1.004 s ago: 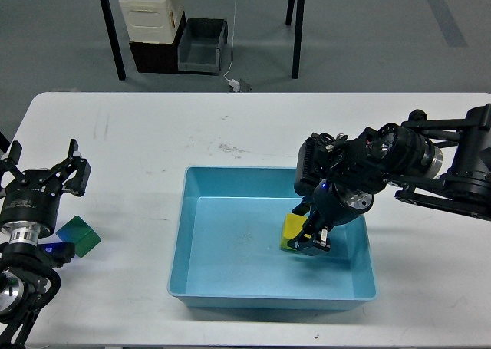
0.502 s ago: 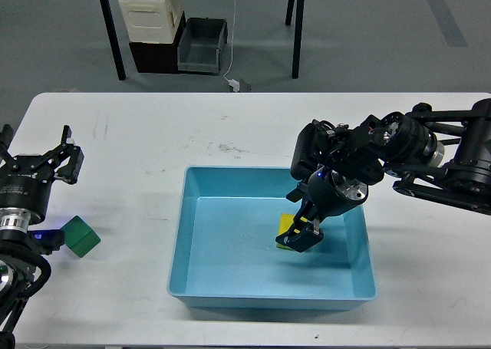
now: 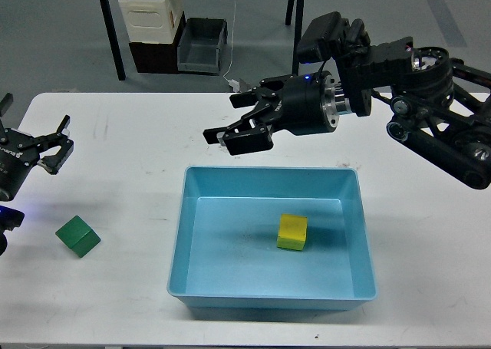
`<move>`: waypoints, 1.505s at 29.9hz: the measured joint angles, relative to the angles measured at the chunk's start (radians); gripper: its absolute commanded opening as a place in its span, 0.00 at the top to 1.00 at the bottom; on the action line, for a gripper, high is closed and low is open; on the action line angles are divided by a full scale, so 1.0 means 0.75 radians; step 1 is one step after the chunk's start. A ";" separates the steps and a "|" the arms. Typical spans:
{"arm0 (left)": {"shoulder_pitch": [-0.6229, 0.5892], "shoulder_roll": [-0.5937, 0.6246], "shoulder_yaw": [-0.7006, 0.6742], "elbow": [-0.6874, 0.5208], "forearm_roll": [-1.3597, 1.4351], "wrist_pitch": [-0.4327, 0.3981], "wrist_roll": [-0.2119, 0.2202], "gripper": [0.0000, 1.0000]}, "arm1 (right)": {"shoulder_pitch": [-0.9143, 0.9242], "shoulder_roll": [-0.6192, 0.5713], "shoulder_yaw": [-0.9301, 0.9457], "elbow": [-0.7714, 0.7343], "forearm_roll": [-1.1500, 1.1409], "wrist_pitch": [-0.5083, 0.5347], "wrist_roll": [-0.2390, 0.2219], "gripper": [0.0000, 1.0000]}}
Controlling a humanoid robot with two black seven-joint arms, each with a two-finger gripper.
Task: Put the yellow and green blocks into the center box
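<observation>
The right claw [image 3: 239, 119] has let go and lifted up, wide open and empty. Below it, the yellow block [image 3: 292, 232] sits in the blue box [image 3: 184, 234]. Green block [image 3: 77, 236] waits below the open, empty left claw [image 3: 42, 146].

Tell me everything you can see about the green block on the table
The green block is a small cube with a solid, matte look, its top face lighter than its sides. It sits flat on the white table, turned so one corner faces the camera. It lies near the table's left edge, well outside the blue box and to its left. Nothing touches it; the left gripper is open above and behind it.
</observation>
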 measured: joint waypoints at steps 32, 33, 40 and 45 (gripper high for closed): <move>-0.210 0.277 -0.048 -0.005 1.533 -0.143 -0.680 0.01 | -0.965 0.136 1.037 0.429 0.507 -0.444 -0.074 0.00; -0.210 0.296 -0.042 -0.027 1.564 -0.146 -0.680 0.01 | -0.996 0.138 1.056 0.444 0.507 -0.445 -0.090 0.00; -0.217 0.364 -0.008 -0.102 2.100 -0.153 -0.681 0.01 | -1.182 0.153 1.164 0.485 0.691 -0.443 -0.216 0.00; -0.218 0.457 0.065 -0.162 2.394 -0.162 -0.681 0.01 | -1.274 0.156 1.236 0.494 0.823 -0.432 -0.267 0.00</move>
